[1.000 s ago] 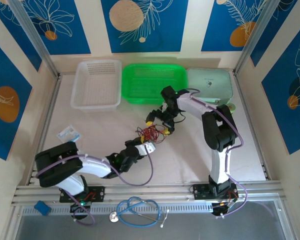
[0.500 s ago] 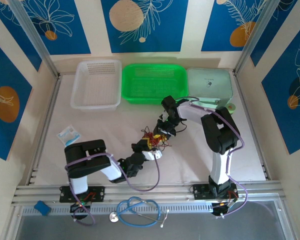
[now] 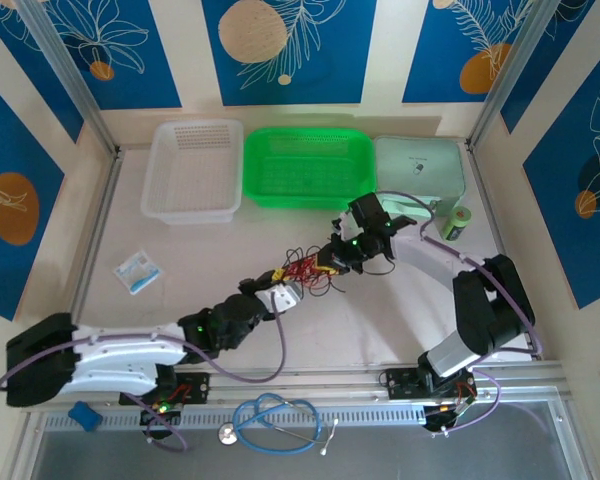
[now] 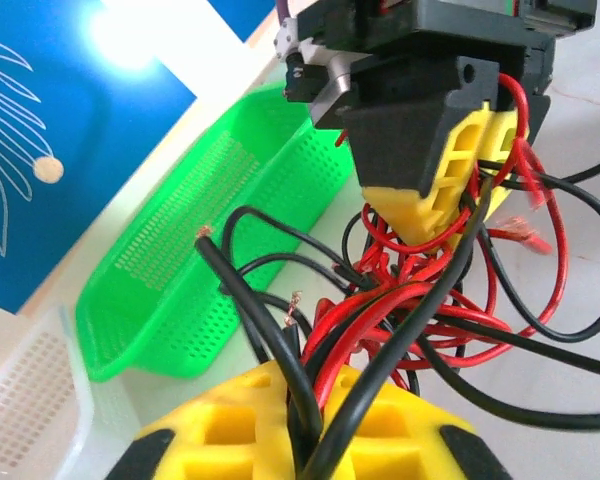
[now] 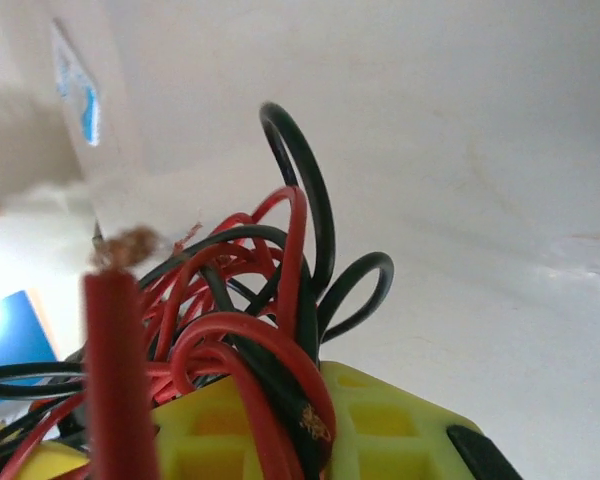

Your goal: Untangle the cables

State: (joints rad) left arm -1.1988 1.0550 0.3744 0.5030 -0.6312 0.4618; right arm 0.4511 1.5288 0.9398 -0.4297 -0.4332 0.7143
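Note:
A tangle of thin red and black cables [image 3: 303, 268] hangs between my two grippers over the middle of the table. In the top view my left gripper [image 3: 278, 279] holds the tangle's left side and my right gripper [image 3: 326, 262] its right side. In the left wrist view my yellow-tipped left gripper [image 4: 315, 405] is shut on black and red cables [image 4: 420, 300], with the right gripper [image 4: 460, 195] clamped on the same bundle just beyond. In the right wrist view my right gripper [image 5: 315, 425] is shut on several red and black strands [image 5: 250, 260], whose loops curl above it.
A white basket [image 3: 192, 170], a green basket [image 3: 308, 165] and a pale green tray [image 3: 420, 170] line the far edge. A green roll [image 3: 458, 222] stands beside the tray. A blue packet [image 3: 137, 270] lies at the left. A blue stethoscope [image 3: 275, 415] lies at the near rail.
My right gripper has shut on the cables. The left arm has stretched out low from the left, and the right arm's elbow has swung out to the right.

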